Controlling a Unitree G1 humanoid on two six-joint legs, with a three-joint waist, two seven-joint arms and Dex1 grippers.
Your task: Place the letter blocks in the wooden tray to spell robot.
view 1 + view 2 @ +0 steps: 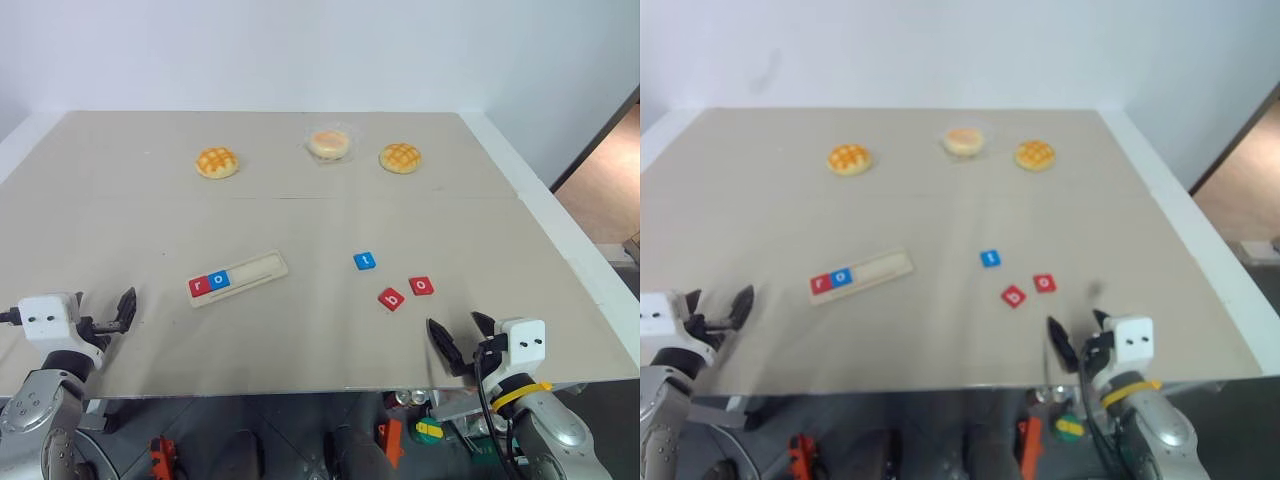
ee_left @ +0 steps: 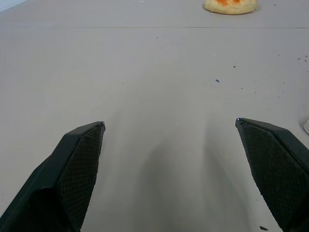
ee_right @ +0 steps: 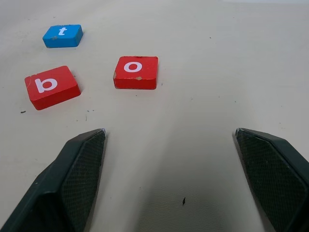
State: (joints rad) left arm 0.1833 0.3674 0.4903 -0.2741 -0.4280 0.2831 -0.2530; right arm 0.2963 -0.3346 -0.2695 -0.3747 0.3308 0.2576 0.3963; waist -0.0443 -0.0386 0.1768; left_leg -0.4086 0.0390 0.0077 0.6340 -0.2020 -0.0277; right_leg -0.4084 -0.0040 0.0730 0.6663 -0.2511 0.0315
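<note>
The wooden tray lies left of the table's middle, with a red "r" block and a blue "o" block in its left end. Three loose letter blocks lie to its right: blue "t", red "b" and red "o". In the right wrist view the "b", "o" and "t" lie just ahead of the fingers. My right gripper is open near the front edge, below the red blocks. My left gripper is open at the front left, empty.
Two golden buns and a wrapped bun sit along the far side of the table. A bun lies far ahead in the left wrist view. The table's front edge runs just behind both grippers.
</note>
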